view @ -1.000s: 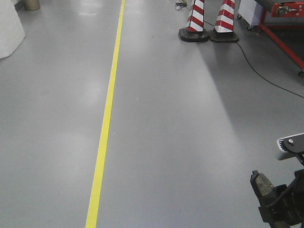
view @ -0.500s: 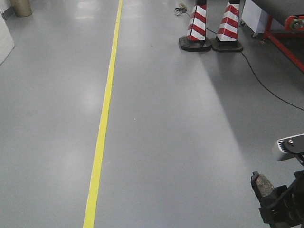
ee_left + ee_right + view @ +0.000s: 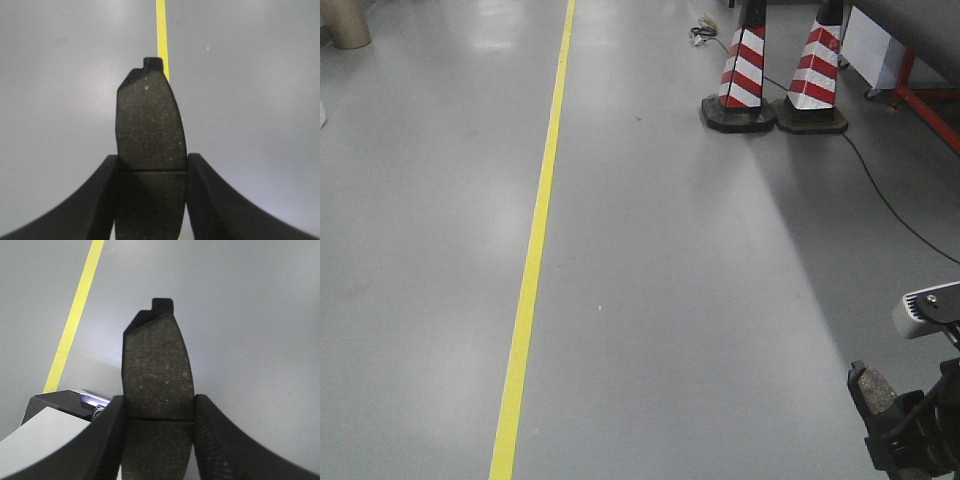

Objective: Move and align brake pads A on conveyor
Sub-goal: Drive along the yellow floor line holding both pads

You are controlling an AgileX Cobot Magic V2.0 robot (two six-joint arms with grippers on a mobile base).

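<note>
In the front-facing view a glossy grey floor (image 3: pixel 720 300) carried a yellow painted line (image 3: pixel 530 270); two red-and-white striped cones (image 3: pixel 745 70) stood at the upper right, a thin black cable (image 3: pixel 895 205) trailing past them; in the lower right corner the black right gripper (image 3: pixel 898 418) held a small, flat, dark-grey curved brake pad A (image 3: pixel 873 386) above the floor. In the left wrist view the left gripper (image 3: pixel 151 167) had its two black fingers (image 3: pixel 100 200) pressed against the sides of another dark-grey speckled brake pad A (image 3: pixel 150 125), end tab uppermost, the yellow line behind it. In the right wrist view the right gripper (image 3: pixel 158 407) was likewise clamped on its pad (image 3: pixel 157 365), tab uppermost, groove between the fingers; the yellow line ran at the left.
</note>
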